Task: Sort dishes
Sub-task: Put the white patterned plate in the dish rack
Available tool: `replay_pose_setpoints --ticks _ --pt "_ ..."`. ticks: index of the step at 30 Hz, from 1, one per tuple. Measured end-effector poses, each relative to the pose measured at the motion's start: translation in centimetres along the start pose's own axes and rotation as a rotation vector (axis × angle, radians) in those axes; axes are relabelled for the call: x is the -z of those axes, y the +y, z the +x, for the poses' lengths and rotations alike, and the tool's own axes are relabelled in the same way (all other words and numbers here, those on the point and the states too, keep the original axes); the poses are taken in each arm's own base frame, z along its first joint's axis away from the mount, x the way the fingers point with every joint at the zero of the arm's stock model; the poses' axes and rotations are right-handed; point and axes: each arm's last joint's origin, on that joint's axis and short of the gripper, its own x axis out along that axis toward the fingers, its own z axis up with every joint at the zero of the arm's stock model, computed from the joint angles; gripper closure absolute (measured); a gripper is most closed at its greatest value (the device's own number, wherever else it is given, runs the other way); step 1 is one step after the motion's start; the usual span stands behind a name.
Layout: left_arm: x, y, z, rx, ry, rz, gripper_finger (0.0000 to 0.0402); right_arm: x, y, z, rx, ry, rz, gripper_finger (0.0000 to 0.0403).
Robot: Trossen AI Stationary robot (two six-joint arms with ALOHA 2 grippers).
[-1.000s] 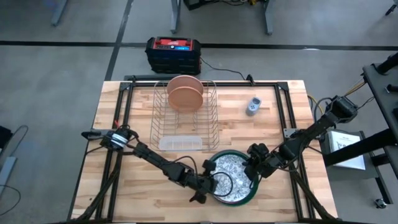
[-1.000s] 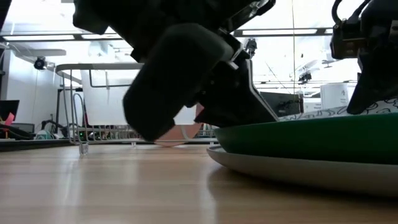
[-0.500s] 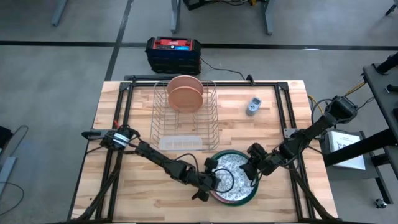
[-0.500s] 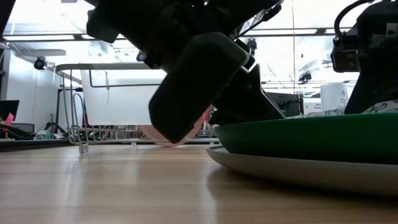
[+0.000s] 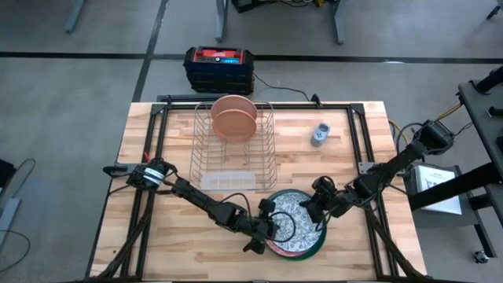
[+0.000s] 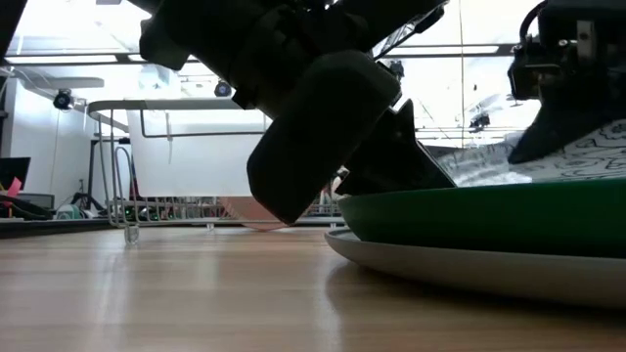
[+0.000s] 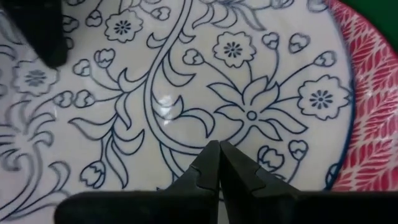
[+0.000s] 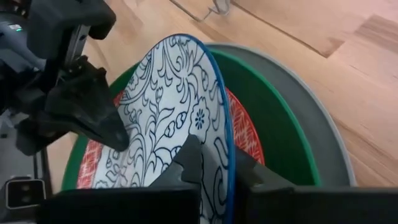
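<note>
A stack of dishes sits at the table's near right. A grey plate [image 6: 460,266] is at the bottom, with a dark green plate [image 5: 316,245] and a red plate [image 8: 245,134] on it. On top, a white plate with a dark floral pattern [image 8: 168,106] stands tilted. My right gripper [image 8: 217,163] is shut on its right rim. My left gripper [image 7: 217,152], shut, meets the plate's patterned face from the left. A salmon-pink plate [image 5: 233,116] stands on edge in the wire rack [image 5: 206,149]. My left gripper has its shut fingertips [image 7: 210,163] against the white plate's patterned upper face [image 7: 186,118]. They come from the table's left, slanting down. My right gripper pinches the plate's right rim [image 8: 226,140], one finger on each face, slanting down from the table's right. That edge is raised; the opposite edge stays low in the stack.
A small grey-blue gadget [image 5: 320,134] lies at the far right of the table. A clear tray [image 5: 228,181] lies at the rack's near end. A black and red box [image 5: 218,67] stands on the floor beyond the far edge. Bare wood spreads on the left.
The white patterned plate lay flat on the stack. Its right edge has since been lifted by my right gripper, so it now stands tilted. The red plate underneath has come into sight. My left gripper has stayed against the plate's face.
</note>
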Motion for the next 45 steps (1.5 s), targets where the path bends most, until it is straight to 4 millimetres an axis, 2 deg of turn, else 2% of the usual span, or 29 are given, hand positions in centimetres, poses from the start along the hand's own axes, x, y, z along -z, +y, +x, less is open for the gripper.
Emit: replay_pose_setpoints --ticks 7,17,24,31,34,41,45 --pt "-1.1 0.5 -1.2 -0.011 -0.031 0.038 0.0401 -0.5 0.1 -1.1 -0.039 0.019 -0.036 0.0394" --pt "-4.0 1.6 -4.8 0.005 -0.106 0.057 0.0401 -1.6 0.3 -3.2 -0.128 -0.015 -0.112 0.0397" --pt "-6.6 1.9 -9.9 0.034 -0.156 0.108 0.0401 -2.6 0.7 -4.7 -0.166 -0.105 -0.207 0.0399" --pt "-8.0 4.0 -16.5 0.04 -0.167 0.142 0.0401 -4.9 3.5 -6.8 -0.213 -0.234 -0.338 0.0402" --pt "-7.8 5.2 -19.4 0.04 -0.171 0.139 0.0401 -5.8 4.6 -7.6 -0.211 -0.297 -0.404 0.0402" --pt "-4.9 7.4 -24.8 0.004 -0.194 0.083 0.0401 -8.5 7.1 -10.3 -0.105 -0.523 -0.58 0.0402" --pt "-2.8 8.5 -27.4 -0.112 -0.208 0.026 0.0401 -10.7 8.2 -12.0 0.006 -0.646 -0.687 0.0403"
